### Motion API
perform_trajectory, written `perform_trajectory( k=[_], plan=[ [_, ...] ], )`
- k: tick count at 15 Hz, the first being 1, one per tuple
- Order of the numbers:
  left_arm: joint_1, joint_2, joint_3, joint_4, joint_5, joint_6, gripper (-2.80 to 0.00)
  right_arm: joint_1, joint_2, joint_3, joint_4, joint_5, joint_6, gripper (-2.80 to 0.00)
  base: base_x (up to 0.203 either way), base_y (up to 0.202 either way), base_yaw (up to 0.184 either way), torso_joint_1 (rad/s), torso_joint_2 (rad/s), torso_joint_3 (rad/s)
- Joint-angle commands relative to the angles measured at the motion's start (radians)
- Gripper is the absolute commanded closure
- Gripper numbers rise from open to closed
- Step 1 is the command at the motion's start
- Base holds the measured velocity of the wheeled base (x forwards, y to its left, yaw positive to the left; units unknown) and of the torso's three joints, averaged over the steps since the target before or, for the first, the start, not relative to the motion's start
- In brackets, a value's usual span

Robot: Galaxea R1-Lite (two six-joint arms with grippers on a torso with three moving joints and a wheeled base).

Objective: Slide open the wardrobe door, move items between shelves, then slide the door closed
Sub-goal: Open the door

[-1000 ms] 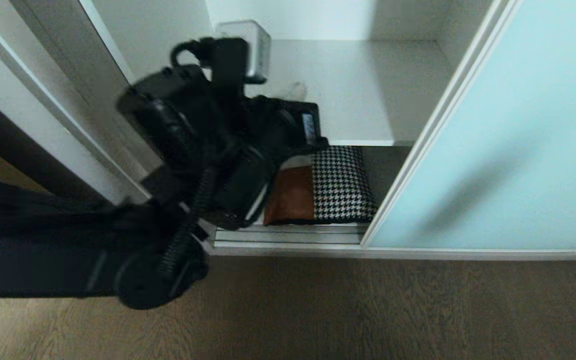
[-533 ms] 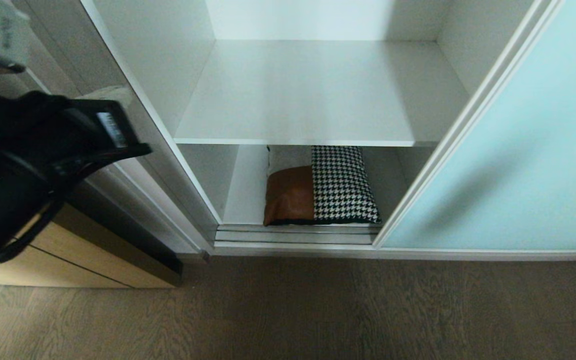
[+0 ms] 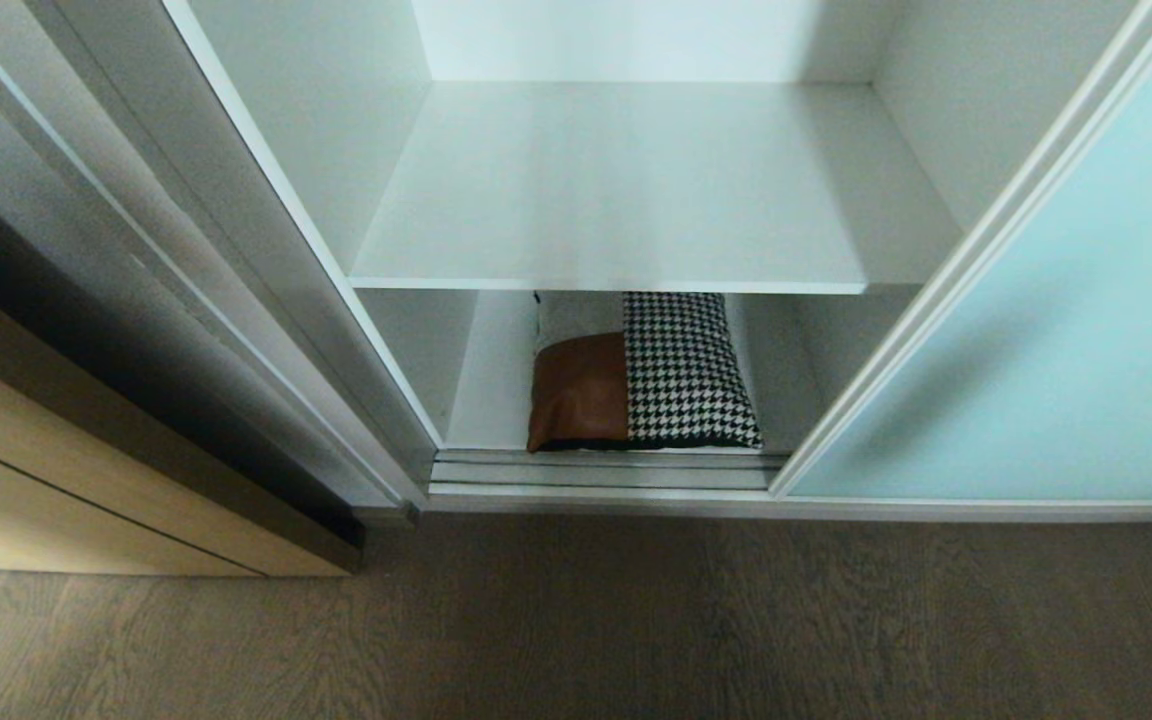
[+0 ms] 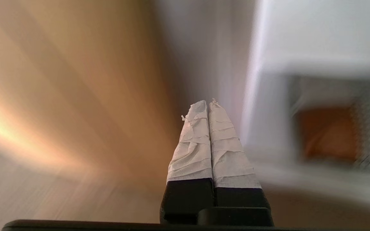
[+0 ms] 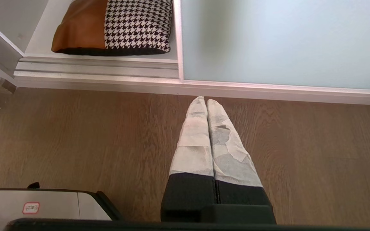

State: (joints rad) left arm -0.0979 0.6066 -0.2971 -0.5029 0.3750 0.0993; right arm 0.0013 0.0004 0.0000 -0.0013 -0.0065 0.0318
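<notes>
Open wardrobe with a cushion-like bag on our lower shelf.

Our frosted blue-green glass sliding door [image 3: 1056,330] stands aside; the tan leather and houndstooth bag [image 3: 641,372] lies under the white upper shelf [image 3: 626,190]. Our left gripper [image 4: 208,104] and right gripper [image 5: 207,102] have fingers pressed together, empty.

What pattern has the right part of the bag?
Black-and-white houndstooth on the bag, clearest in the right wrist view.

— What's underfoot here?
— Brown wood-grain floor [image 3: 636,620] running right up to the silver sliding track [image 3: 596,472].
— And off to the left?
— A light wood panel [image 3: 56,480] edged with a dark strip [image 3: 136,420], beside the white wardrobe side wall [image 3: 316,150].
</notes>
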Motion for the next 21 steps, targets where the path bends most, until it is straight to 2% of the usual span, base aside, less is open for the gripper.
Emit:
perform_trajectory(
  k=[1,6,10,12,13,15,17,18,19,21],
  plan=[
    [0.069,-0.197,0.122,0.049,0.005,-0.006,0.0,0.0,0.0,0.001,0.0,-0.001,0.0,0.0,0.0,0.0,0.0,0.0,0.0,0.0],
    [0.103,-0.352,0.288,0.089,0.0,-0.026,0.0,0.0,0.0,0.0,0.0,-0.001,0.0,0.0,0.0,0.0,0.0,0.0,0.0,0.0],
    [0.107,-0.432,0.299,0.258,0.005,-0.193,0.0,0.0,0.0,0.0,0.0,-0.001,0.0,0.0,0.0,0.0,0.0,0.0,0.0,0.0],
    [0.106,-0.451,0.298,0.268,-0.006,-0.202,0.0,0.0,0.0,0.0,0.0,-0.001,0.0,0.0,0.0,0.0,0.0,0.0,0.0,0.0],
    [0.106,-0.46,0.288,0.24,-0.038,-0.18,0.0,0.0,0.0,0.002,0.0,0.0,0.0,0.0,0.0,0.0,0.0,0.0,0.0,0.0],
    [0.106,-0.468,0.29,0.236,-0.049,-0.164,0.0,0.0,0.0,0.0,0.0,-0.001,0.0,0.0,0.0,0.0,0.0,0.0,0.0,0.0],
    [0.106,-0.537,0.296,0.262,-0.126,-0.108,0.0,0.0,0.0,0.0,0.0,-0.001,0.0,0.0,0.0,0.0,0.0,0.0,0.0,0.0],
    [0.106,-0.578,0.297,0.305,-0.162,-0.102,0.0,0.0,0.0,0.0,0.0,-0.001,0.0,0.0,0.0,0.0,0.0,0.0,0.0,0.0],
    [0.106,-0.606,0.295,0.372,-0.226,-0.109,0.0,0.0,0.0,0.0,0.0,-0.001,0.0,0.0,0.0,0.0,0.0,0.0,0.0,0.0],
    [0.106,-0.606,0.297,0.417,-0.356,-0.133,0.0,0.0,0.0,0.001,0.0,0.0,0.0,0.0,0.0,0.0,0.0,0.0,0.0,0.0]
  ],
)
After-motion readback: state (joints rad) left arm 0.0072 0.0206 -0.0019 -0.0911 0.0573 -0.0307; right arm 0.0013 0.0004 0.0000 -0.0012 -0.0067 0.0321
